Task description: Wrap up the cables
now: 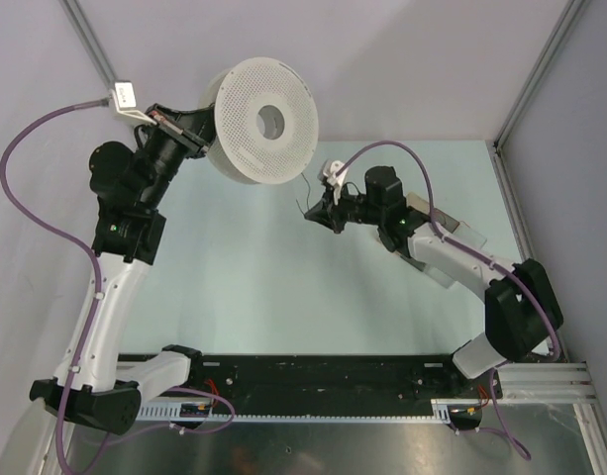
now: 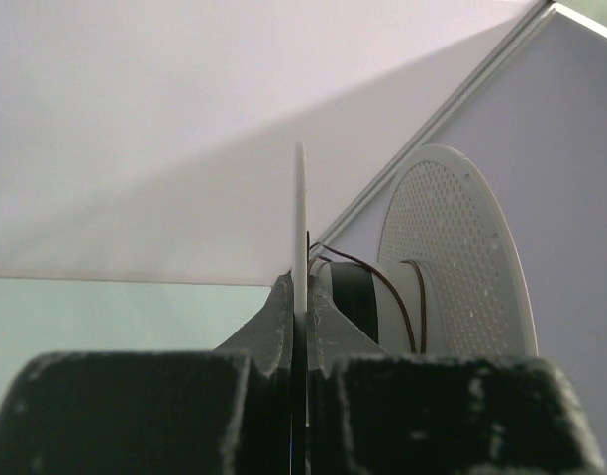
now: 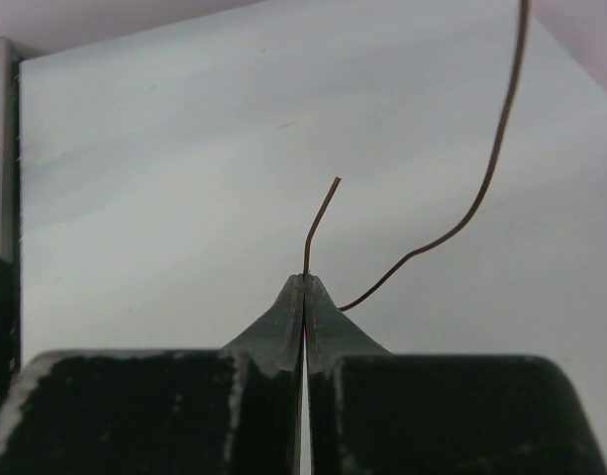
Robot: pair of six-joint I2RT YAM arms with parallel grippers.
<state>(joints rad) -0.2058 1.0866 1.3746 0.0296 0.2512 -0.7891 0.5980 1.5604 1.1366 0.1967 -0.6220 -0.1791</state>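
Here, the left gripper (image 2: 300, 297) is clamped tight on one rim of the single white spool (image 1: 266, 121). One thin brown wire (image 3: 481, 188) runs rightward from its hub and is pinched near its free end in the closed right gripper (image 3: 304, 287), a short tip poking out. It looks light, springy and easily kinked, so gripping near the end suits winding.

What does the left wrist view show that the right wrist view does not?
Left wrist only: the white perforated spool, its near flange pinched edge-on by the shut left gripper. Right wrist only: the shut right gripper pinching the wire near its free end. Both: that thin wire, seen around the hub from the left wrist, and the table.
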